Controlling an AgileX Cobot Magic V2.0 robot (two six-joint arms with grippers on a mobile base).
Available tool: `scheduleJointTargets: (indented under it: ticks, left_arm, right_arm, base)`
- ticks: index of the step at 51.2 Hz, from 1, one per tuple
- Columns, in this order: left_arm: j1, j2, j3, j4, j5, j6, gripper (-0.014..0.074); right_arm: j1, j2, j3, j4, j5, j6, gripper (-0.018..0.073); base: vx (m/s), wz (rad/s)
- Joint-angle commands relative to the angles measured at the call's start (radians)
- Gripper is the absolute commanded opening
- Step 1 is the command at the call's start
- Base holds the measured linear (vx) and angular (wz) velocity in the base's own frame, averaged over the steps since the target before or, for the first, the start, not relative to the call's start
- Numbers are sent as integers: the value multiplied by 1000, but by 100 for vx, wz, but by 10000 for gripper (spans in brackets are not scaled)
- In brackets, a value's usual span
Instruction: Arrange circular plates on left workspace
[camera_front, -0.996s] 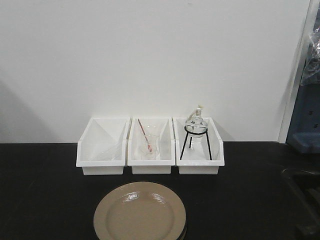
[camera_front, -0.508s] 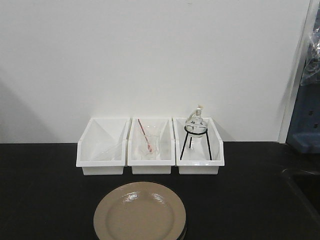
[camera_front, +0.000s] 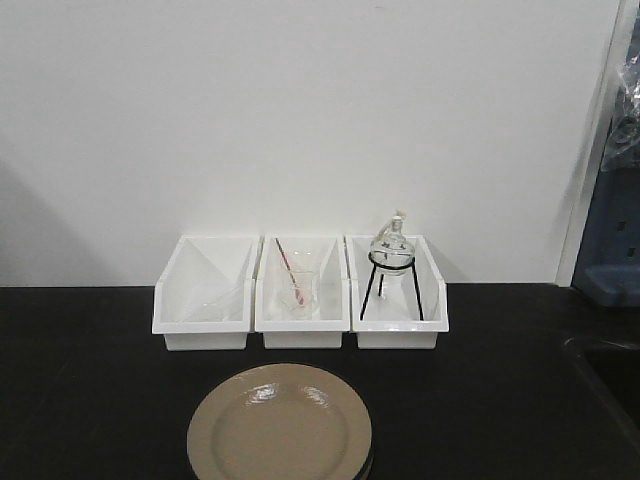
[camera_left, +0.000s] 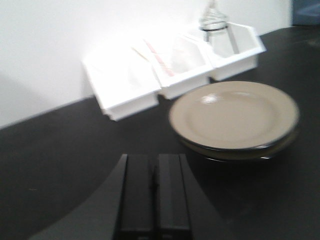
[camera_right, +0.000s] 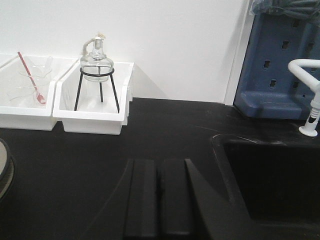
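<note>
Two tan circular plates with dark rims lie stacked (camera_front: 280, 428) on the black countertop (camera_front: 90, 380), in front of the white bins. In the left wrist view the top plate (camera_left: 234, 114) hides most of the lower one, whose edge (camera_left: 282, 145) shows beneath it. My left gripper (camera_left: 155, 160) is shut and empty, above the counter, near and to the left of the stack. My right gripper (camera_right: 159, 165) is shut and empty, over the counter beside the sink. The plate edge (camera_right: 4, 167) shows at the far left of the right wrist view. Neither gripper shows in the front view.
Three white bins (camera_front: 300, 292) stand in a row against the wall: one with a clear glass piece, one with a beaker and red rod (camera_front: 298, 285), one with a glass lamp on a black tripod (camera_front: 392, 265). A recessed sink (camera_right: 270, 175), a white tap (camera_right: 311, 95) and a blue rack (camera_right: 280, 65) are on the right.
A dark arm shape at the lower right of the front view one second ago has gone out of view. The plates and bins have not moved.
</note>
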Motion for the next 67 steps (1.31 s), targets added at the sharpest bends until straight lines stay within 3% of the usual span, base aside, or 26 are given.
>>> scheduleJointTargets:
  ticks: [1,5,9,10,13,19,22,25,67]
  left_arm:
    - [-9,-62,20,81,-133,-87,-1]
    - [-17,-127,87,209,-190,-234,-1]
    - [-20,-204,179,386,-265,-454,-1]
    - [-22,-216,187,399,-281,-471,-1]
    - [-28,-272,261,521,-355,-643,-1]
    - [-36,-283,388,708,-534,-908,-1]
    - [-35,-286,379,800,-506,-974,-1]
    - [-35,-285,379,838,-530,-1004,-1]
    - [-35,-285,379,833,-556,-1003,0]
  right_arm:
    - [-4,-8,-28,-15,-51,1,-2]
    - [-4,-8,-28,-15,-51,1,-2]
    - [-4,-8,-28,-15,-51,1,-2]
    - [-4,-8,-28,-15,-51,1,-2]
    - [-4,-8,-28,-15,-51,1,-2]
    - [-4,-8,-28,-15,-46,1,-2]
    - [-4,-8,-28,-15,-49,1,-2]
    - [-4,-8,-28,-15,-44,1,-2]
    - [-4,-8,-28,-17,-46,-5,-2]
  base:
    - [0,0]
    - [0,0]
    - [0,0]
    - [0,0]
    - [0,0]
    - [0,0]
    - [0,1]
    - [0,0]
    - [0,0]
